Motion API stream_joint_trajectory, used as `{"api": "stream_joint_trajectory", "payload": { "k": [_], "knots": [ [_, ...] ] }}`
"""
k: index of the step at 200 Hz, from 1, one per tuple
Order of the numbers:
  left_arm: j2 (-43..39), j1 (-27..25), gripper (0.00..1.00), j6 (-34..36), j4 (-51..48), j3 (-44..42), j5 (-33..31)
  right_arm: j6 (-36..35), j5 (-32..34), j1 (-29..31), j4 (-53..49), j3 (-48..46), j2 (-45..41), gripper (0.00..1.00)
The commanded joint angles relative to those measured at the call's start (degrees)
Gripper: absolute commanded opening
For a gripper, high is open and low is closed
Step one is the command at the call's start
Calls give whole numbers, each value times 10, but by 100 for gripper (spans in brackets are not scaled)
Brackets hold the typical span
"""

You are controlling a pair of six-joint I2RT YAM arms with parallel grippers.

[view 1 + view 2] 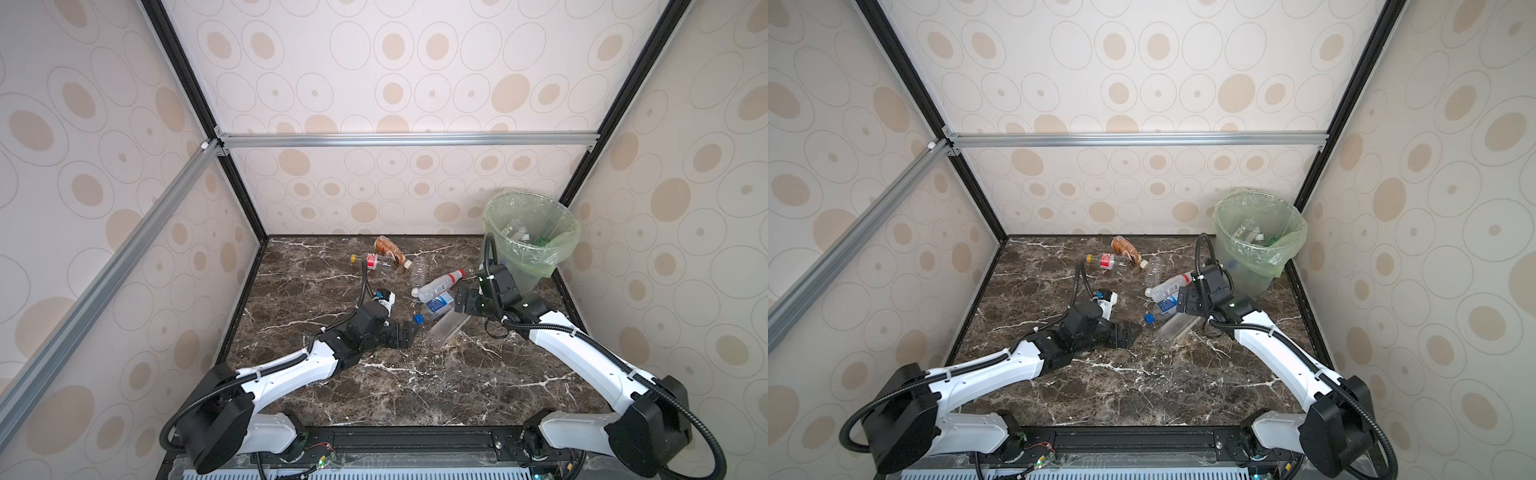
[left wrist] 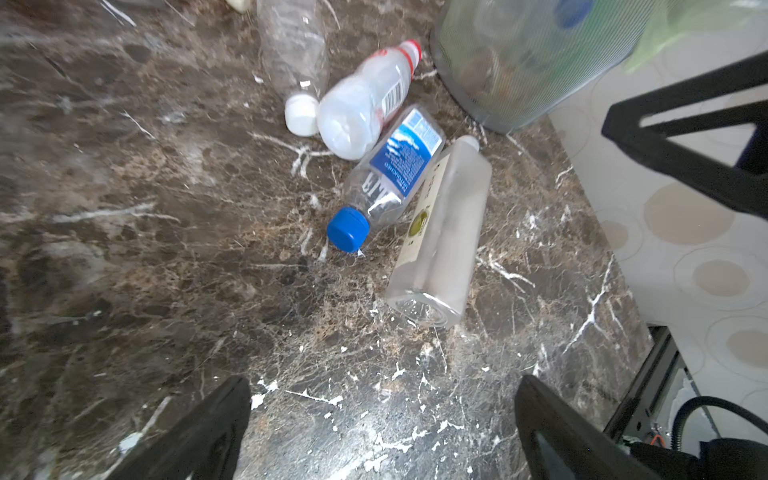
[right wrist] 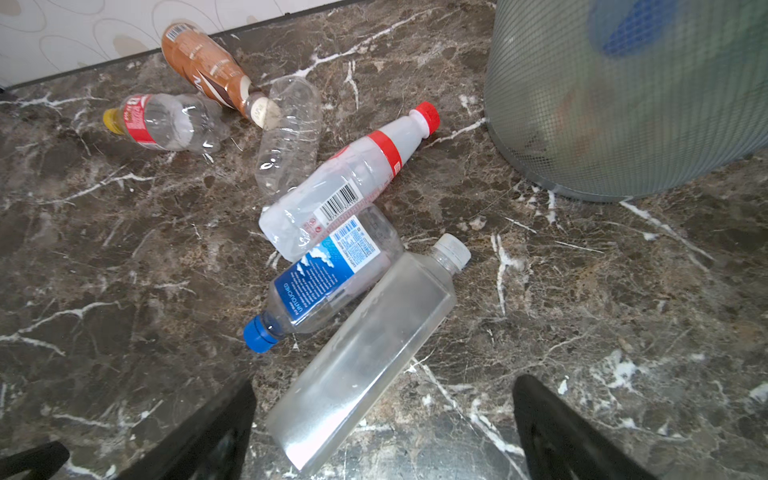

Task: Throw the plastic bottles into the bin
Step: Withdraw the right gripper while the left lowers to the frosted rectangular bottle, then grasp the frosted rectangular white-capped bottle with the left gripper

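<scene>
Both claws are released, jaws wide, with nothing between them. Low over the counter (image 1: 374,395), the left claw (image 1: 410,332) points at the blue-cap bottle (image 3: 324,278), whose cap lies just beside its tips in both top views. The right claw (image 1: 462,300) hangs over the same cluster, above the square bottle (image 3: 365,349). Neither claw seems to touch a bottle.

Three bottles lie on their sides in that cluster. The square bottle rests against the blue-cap bottle, which in turn rests against the red-cap bottle (image 3: 353,183). A crushed bottle (image 3: 291,133) lies just beside the red-cap one's base. Farther off are the brown bottle (image 3: 203,62), its cap against the crushed one, and the yellow-cap bottle (image 3: 166,120) near it.

The bin (image 1: 534,276) stands upright in the far right corner of the counter, near the red cap. A few bottles (image 1: 515,230) show inside it, and a blue shape shows through its wall; how many it holds I cannot tell.

By my reckoning the job is partly done: some bottles are binned, six are left on the counter, and no pick is under way yet. The near cluster looks like the likely next target
</scene>
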Motion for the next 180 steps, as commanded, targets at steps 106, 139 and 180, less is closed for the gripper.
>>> {"api": "stream_joint_trajectory", "payload": {
  "k": [106,139,180],
  "knots": [
    [251,-105,99,114,69,167,-93,-9,-110,-137,55,-101,-74,100],
    [266,-112,96,120,100,164,-116,10,-146,-176,70,-122,-100,100],
    [272,-113,88,120,133,150,-109,24,-175,-199,97,-148,-111,100]
  ]
}}
